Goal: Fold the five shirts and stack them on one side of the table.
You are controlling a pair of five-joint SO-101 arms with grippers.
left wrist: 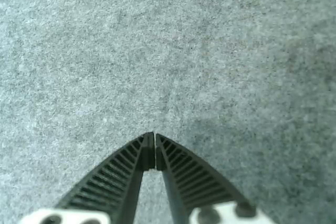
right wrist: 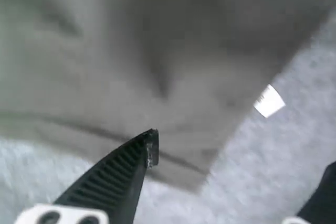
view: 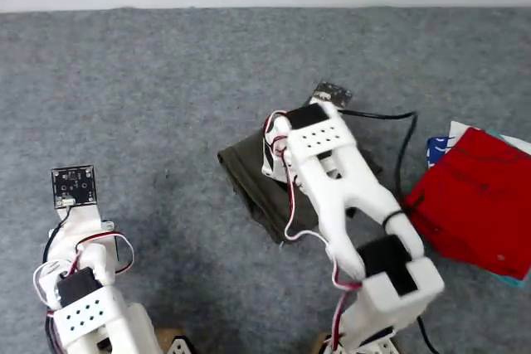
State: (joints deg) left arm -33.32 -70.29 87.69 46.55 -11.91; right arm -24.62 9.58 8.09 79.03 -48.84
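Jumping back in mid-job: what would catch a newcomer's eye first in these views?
The red shirt topping the pile at the table's right edge stands out most. Next comes the right arm, stretched over the dark folded shirt mid-table with its jaws open just above the cloth. The left arm sits at the near left, jaws shut over the bare grey table.

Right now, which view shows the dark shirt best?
High view: the dark shirt lies folded mid-table, outline visible though the right arm covers part. Right wrist view gives a close patch of it. Left wrist view faces grey table.
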